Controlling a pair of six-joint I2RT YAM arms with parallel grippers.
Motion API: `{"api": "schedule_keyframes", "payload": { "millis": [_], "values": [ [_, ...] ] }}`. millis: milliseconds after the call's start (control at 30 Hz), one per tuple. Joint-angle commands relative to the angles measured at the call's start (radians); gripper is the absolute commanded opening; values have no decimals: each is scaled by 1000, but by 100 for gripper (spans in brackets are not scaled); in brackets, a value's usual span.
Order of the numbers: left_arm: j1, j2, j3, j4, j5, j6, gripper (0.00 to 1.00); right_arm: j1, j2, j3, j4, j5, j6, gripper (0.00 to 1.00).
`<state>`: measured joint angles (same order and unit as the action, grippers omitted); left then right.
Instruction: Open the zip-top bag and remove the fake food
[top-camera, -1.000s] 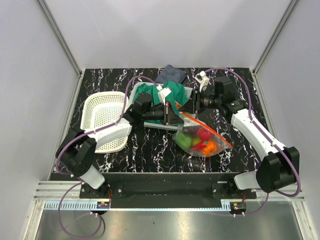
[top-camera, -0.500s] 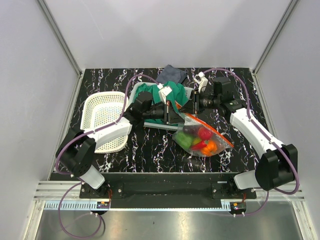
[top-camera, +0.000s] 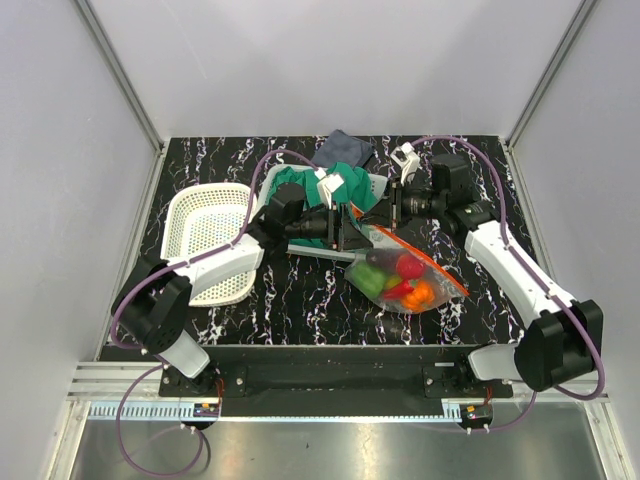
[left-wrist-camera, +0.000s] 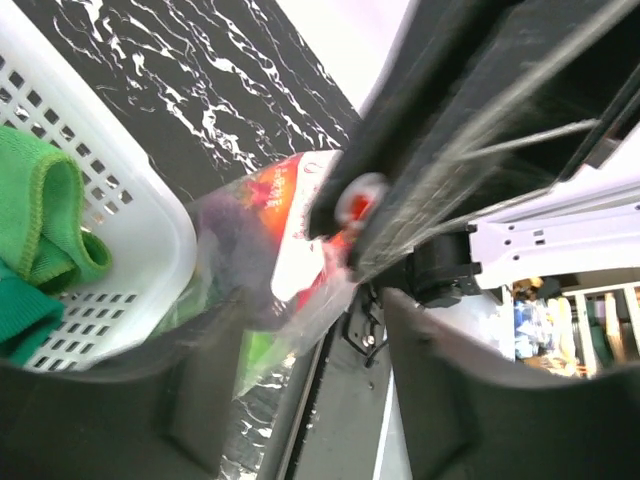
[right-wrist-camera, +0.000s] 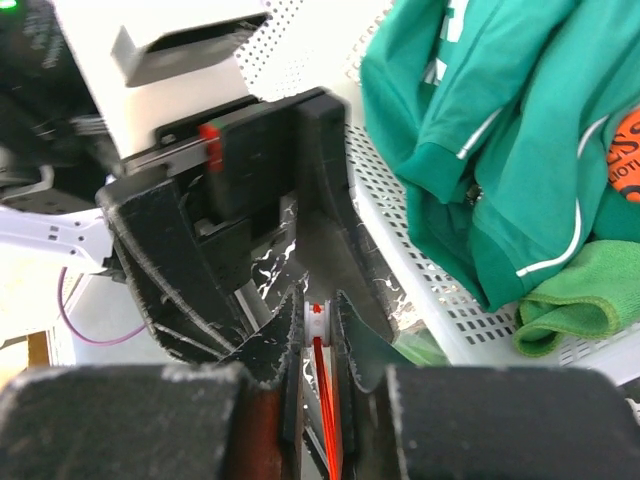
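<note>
Your right claw (top-camera: 375, 218) is clamped on the bag (top-camera: 432, 272) by its zip strip (right-wrist-camera: 322, 400). The left claw (top-camera: 350, 228), nose to nose with it, is open and holds no film. Pull unevenly and a lip may slip free, or the whole bag, lying mid-tabletop (top-camera: 300, 300) with the food (top-camera: 405, 268) inside, may drag along. The tabletop is black, marble-patterned and slick-looking. Plain white walls (top-camera: 330, 70) close it in.
</note>
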<state>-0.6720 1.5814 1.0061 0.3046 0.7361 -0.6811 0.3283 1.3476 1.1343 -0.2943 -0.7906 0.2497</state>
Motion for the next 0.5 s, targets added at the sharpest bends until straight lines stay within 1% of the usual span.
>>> {"api": "schedule_keyframes", "payload": {
  "millis": [0,33,167,200,267,300,367,400,433,467],
  "values": [
    [5,-28,52,74,34,-34,66,9,-54,9,11,-29,5,0],
    [5,-20,55,109,40,-47,65,9,-56,8,11,-30,6,0],
    [6,25,84,139,57,-89,57,9,-48,12,6,-44,11,0],
    [6,29,81,154,59,-103,51,9,-50,10,4,-41,10,0],
    [6,40,77,212,71,-132,45,9,-56,5,3,-38,7,2],
    [6,42,78,221,74,-136,32,9,-57,4,0,-38,8,3],
    [6,49,83,215,72,-130,20,9,-64,2,0,-32,8,9],
    [8,48,85,209,71,-124,16,9,-65,2,-5,-21,8,14],
    [8,48,85,196,69,-118,10,9,-70,1,-9,-15,5,20],
    [8,46,85,189,69,-107,7,9,-73,-1,-11,-10,5,23]
  ]
}}
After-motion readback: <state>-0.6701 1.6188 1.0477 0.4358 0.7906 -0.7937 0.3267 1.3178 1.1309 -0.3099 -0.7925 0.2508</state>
